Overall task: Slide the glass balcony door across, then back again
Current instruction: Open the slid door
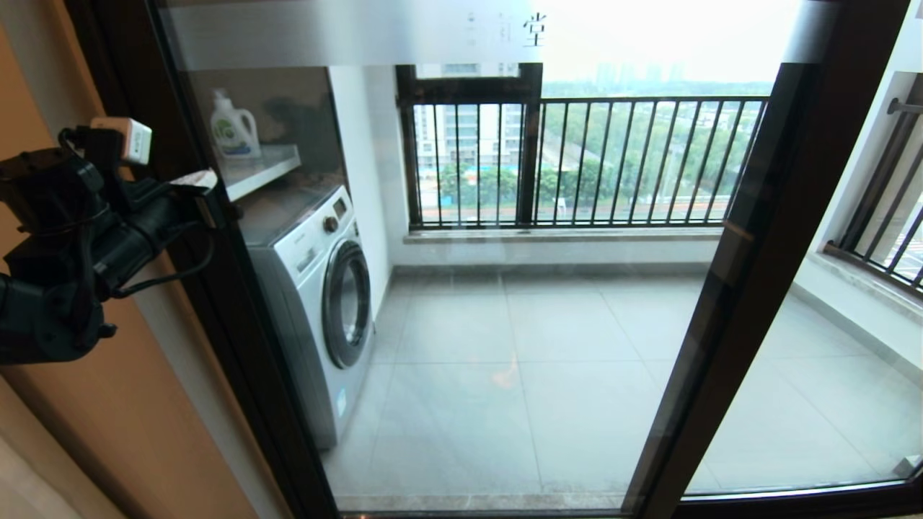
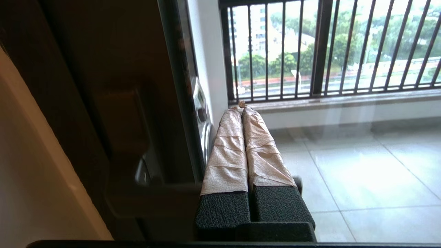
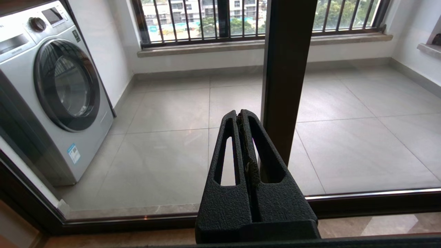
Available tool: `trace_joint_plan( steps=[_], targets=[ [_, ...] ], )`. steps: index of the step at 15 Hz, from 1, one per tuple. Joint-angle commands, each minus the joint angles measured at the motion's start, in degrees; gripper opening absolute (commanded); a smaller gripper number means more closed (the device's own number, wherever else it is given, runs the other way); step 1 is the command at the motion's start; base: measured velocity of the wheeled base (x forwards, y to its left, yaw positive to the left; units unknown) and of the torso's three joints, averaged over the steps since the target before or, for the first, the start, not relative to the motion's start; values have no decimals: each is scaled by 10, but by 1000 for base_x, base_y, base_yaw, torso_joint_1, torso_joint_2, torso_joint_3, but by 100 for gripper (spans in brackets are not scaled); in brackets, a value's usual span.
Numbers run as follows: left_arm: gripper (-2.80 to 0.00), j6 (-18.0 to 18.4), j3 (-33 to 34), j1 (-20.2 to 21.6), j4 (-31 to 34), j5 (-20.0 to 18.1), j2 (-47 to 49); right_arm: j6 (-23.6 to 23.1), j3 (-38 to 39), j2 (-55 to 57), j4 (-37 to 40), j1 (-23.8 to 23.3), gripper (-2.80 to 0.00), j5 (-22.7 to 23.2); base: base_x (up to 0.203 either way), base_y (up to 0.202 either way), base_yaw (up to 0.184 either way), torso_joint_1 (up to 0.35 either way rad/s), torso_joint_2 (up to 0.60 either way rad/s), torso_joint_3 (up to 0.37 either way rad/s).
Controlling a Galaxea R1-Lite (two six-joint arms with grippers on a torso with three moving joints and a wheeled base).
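The glass balcony door fills the head view, a clear pane in a dark brown frame with a frosted strip across its top. My left gripper is shut, and its tape-wrapped fingertips are just to the right of the door's left stile. In the left wrist view the taped fingers lie together with nothing between them, right beside that dark stile and against the glass. My right gripper is shut and empty, low in front of the pane near the right stile. It is outside the head view.
Behind the glass stand a white washing machine under a shelf with a detergent bottle, a tiled floor and an outer window with black railing bars. A tan wall borders the door on the left.
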Motion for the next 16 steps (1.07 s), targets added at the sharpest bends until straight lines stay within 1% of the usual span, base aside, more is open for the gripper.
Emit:
trace_joint_plan(
  steps=[1,4,5,7,8,14,16],
  targets=[
    [-280,1,17,-1,-4,1,21,0,7,1,0,0,-280,0,0,0,0,0,0,0],
    [-280,2,59,0,-10,0,28,0,7,1,0,0,-280,0,0,0,0,0,0,0],
    [-280,3,68,0,-25,0,36,0,7,1,0,0,-280,0,0,0,0,0,0,0],
    [-280,3,71,1,-82,1,58,0,7,1,0,0,-280,0,0,0,0,0,0,0],
    [-280,3,73,1,-94,2,63,0,7,1,0,0,-280,0,0,0,0,0,0,0],
    [-280,6,106,2,-96,2,73,0,7,1,0,0,-280,0,0,0,0,0,0,0],
    [-280,17,108,8,-96,1,78,0,7,1,0,0,-280,0,0,0,0,0,0,0]
  ],
)
